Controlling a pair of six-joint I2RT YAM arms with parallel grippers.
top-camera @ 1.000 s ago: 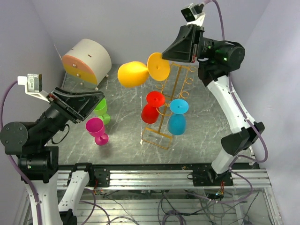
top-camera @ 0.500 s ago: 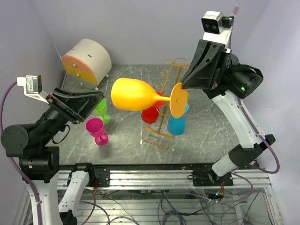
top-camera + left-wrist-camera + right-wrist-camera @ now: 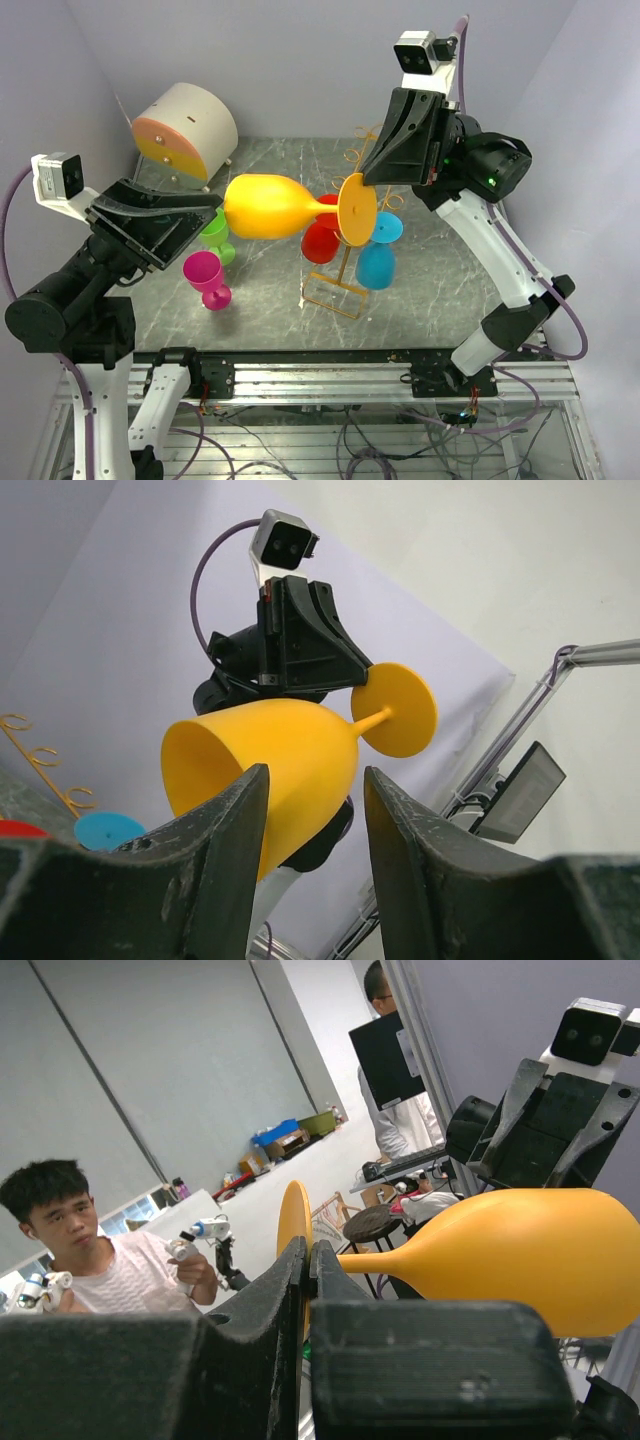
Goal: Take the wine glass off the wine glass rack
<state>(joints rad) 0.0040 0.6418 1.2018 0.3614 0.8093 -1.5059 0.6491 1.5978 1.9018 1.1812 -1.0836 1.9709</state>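
At the upper left of the top view a round cream drum (image 3: 185,130) with an orange face sits on the grey marbled table (image 3: 270,295). Below it the left end effector (image 3: 205,212) hangs above the table with its fingers spread and nothing between them. In its wrist view the nearby bowl shows through the gap. Under it, a green glass (image 3: 215,235) and a pink glass (image 3: 207,278) stand upright on the table.

The yellow glass (image 3: 265,207) is off the rack and in the air at the middle of the frame. Its long axis lies nearly level, with the open mouth to the left, close to the left fingertips, and the flat round foot to the right. It is smooth, opaque and matte, with a tulip bowl and a thin stem.

Behind it stands the rack (image 3: 346,262), thin golden wire with curled hooks and a rectangular base. A red glass (image 3: 322,240) and a blue glass (image 3: 378,262) hang on it.

The right end effector (image 3: 365,180) is clamped on the rim of the foot. Its wrist view shows both pads pinching the disc edge-on.
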